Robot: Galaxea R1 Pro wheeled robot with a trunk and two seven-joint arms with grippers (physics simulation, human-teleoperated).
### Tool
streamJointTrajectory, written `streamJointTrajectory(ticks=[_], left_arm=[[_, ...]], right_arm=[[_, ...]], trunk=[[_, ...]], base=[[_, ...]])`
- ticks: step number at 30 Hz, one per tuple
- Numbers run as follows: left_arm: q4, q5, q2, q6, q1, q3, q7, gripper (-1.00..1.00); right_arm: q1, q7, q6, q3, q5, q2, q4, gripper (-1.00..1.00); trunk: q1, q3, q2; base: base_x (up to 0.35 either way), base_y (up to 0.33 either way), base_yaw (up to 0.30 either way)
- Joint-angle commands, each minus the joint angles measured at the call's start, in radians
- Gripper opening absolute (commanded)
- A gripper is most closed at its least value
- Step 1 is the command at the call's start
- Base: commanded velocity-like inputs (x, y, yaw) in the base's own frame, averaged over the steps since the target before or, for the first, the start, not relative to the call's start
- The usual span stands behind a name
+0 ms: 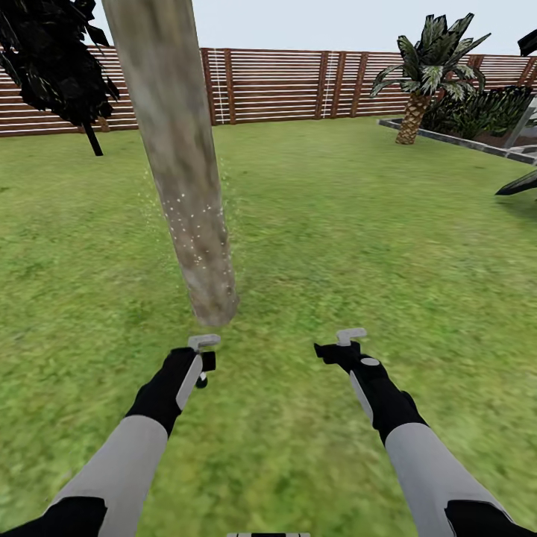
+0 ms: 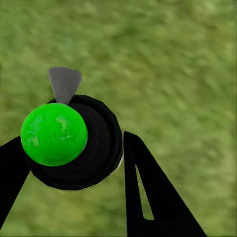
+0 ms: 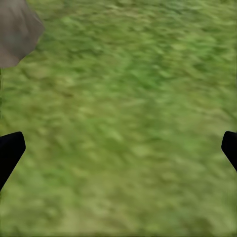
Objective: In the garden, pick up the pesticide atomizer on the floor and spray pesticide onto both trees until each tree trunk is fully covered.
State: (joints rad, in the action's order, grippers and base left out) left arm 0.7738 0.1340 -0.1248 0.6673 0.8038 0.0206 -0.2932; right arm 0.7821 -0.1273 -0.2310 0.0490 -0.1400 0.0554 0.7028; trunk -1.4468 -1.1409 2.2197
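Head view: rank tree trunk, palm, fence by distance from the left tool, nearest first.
From the left tool:
1. Tree trunk, its base on the lawn just ahead of the tool.
2. Palm, far right, across the lawn.
3. Fence, along the back, behind the palm.

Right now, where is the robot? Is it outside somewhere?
Yes, it looks like a fenced garden: green lawn all around, a brown slatted wooden fence at the back, a thick tree trunk just ahead and a short palm by the fence.

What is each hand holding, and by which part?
Left hand grips the pesticide atomizer around its black body; right hand holds nothing.
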Motion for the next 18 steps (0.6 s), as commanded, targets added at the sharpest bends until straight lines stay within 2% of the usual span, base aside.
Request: streamJointTrajectory(ticks=[1, 4, 9, 12, 18], left_arm=[[0.004, 0.01, -0.001, -0.006, -0.002, 0.002, -0.006, -1.0], [0.008, 0.01, -0.004, -0.014, -0.004, 0.001, -0.006, -1.0], [0.008, 0.01, -0.011, -0.015, -0.005, 0.001, -0.004, -1.0], [0.009, 0.01, -0.016, -0.015, -0.005, 0.001, -0.004, -1.0], [0.009, 0.01, -0.016, -0.017, -0.005, 0.001, -0.002, -1.0]], right_arm=[[0.0, -0.008, -0.005, 0.005, -0.01, 0.002, 0.002, 1.0], [0.0, -0.008, -0.005, 0.006, -0.01, 0.003, 0.001, 1.0], [0.0, -0.008, -0.005, 0.006, -0.01, 0.003, 0.001, 1.0], [0.0, -0.008, -0.006, 0.006, -0.01, 0.003, 0.001, 1.0], [0.0, -0.008, -0.005, 0.005, -0.01, 0.004, 0.001, 1.0]], trunk=[[0.0, -0.001, 0.0], [0.0, -0.001, 0.0], [0.0, -0.001, 0.0], [0.0, -0.001, 0.0], [0.0, -0.001, 0.0]], base=[[0.0, 0.0, 0.0], [0.125, 0.054, 0.0], [0.242, 0.188, -0.048], [0.041, 0.041, -0.156], [0.043, 0.069, -0.013]])
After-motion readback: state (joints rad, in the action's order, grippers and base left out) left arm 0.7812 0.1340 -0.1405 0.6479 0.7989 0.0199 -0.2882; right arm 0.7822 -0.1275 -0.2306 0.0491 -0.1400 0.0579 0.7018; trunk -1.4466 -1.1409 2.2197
